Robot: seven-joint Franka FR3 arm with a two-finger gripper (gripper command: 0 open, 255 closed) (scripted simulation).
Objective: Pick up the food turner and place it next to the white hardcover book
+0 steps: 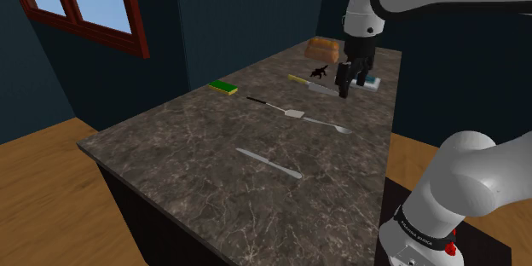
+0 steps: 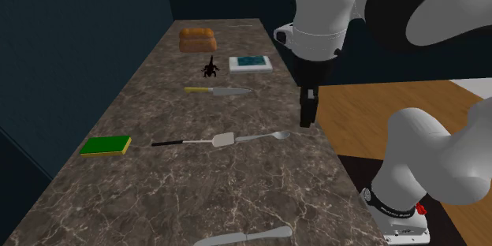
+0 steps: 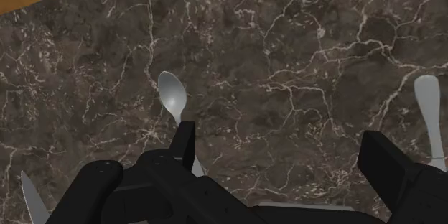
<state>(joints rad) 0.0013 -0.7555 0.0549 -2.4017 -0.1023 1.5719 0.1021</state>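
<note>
Hovering above the table (image 1: 170, 153) with its fingers (image 3: 183, 140) spread and nothing between them, the gripper (image 2: 307, 118) hangs near the bowl end of the spoon (image 2: 264, 136). The food turner (image 2: 197, 140) lies flat just past the spoon's handle end, its blade almost meeting it. My worry is a descent from here clasping the spoon instead. The turner's thin handle could also slip or skid toward the spoon. The white hardcover book (image 2: 251, 64) lies well beyond the spoon.
</note>
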